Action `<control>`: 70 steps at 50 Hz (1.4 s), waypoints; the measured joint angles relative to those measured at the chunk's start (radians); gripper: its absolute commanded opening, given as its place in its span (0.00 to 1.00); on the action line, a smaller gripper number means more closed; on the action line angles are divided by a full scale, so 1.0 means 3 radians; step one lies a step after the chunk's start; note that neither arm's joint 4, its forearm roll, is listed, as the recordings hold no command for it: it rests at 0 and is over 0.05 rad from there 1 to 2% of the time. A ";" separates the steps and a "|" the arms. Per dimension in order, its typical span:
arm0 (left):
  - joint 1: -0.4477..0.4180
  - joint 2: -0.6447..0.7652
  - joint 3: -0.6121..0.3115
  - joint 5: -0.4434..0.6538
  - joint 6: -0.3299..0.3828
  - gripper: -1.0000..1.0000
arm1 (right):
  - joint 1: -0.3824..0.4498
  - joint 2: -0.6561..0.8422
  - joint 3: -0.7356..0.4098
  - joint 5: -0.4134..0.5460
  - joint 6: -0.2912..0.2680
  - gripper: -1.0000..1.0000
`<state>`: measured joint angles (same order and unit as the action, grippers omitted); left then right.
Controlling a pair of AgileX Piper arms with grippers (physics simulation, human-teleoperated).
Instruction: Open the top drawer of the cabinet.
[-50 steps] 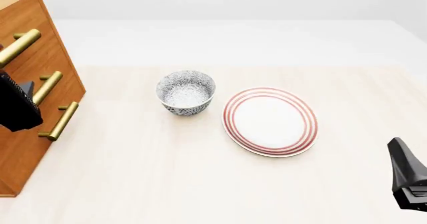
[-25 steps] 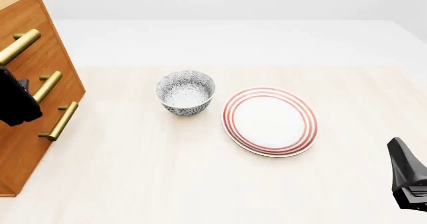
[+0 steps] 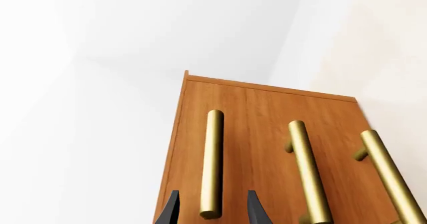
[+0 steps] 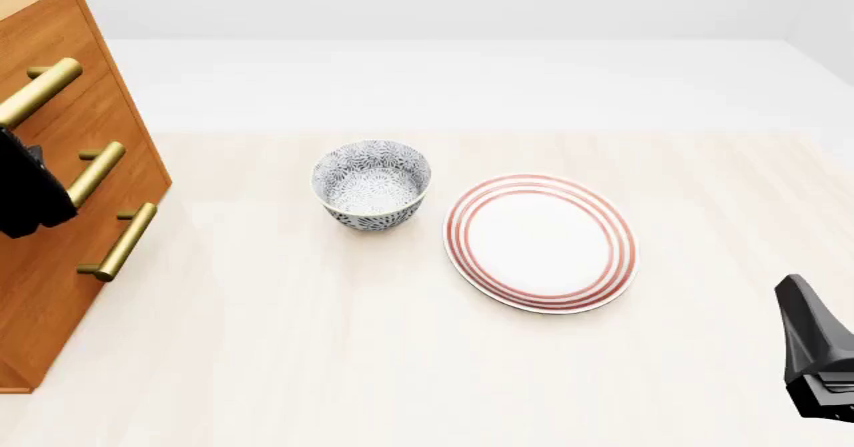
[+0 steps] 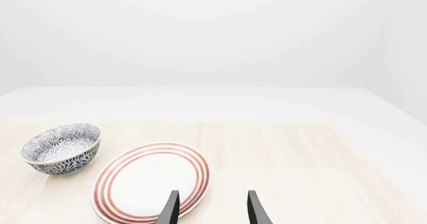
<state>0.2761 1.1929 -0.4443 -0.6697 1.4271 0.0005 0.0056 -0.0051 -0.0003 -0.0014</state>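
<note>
The cabinet stands at the table's left edge, orange-brown wood with three brass bar handles. The top drawer sits flush with the two drawers below it, and its handle is the highest bar. My left gripper hovers in front of the cabinet face, just under that handle. Seen from the left wrist, my left gripper is open, with the end of the top drawer's handle between its fingertips and a gap on each side. My right gripper is open and holds nothing, low at the near right.
A patterned bowl sits mid-table, with a red-ringed white plate to its right. The middle handle and bottom handle jut out from the cabinet below the left gripper. The right arm's dark body stands at the near right edge.
My left gripper has risen and shifted left along the cabinet front, from beside the lower handles to just under the top handle. The right arm has not moved.
</note>
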 measured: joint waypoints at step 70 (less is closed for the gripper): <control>-0.0342 -0.0148 0.0188 -0.0176 0.0138 0.00 | 0.0000 0.0000 0.0000 0.0000 0.0000 1.00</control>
<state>0.1736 1.1485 -0.3879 -0.7226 1.4686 0.0005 0.0056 -0.0051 -0.0003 -0.0013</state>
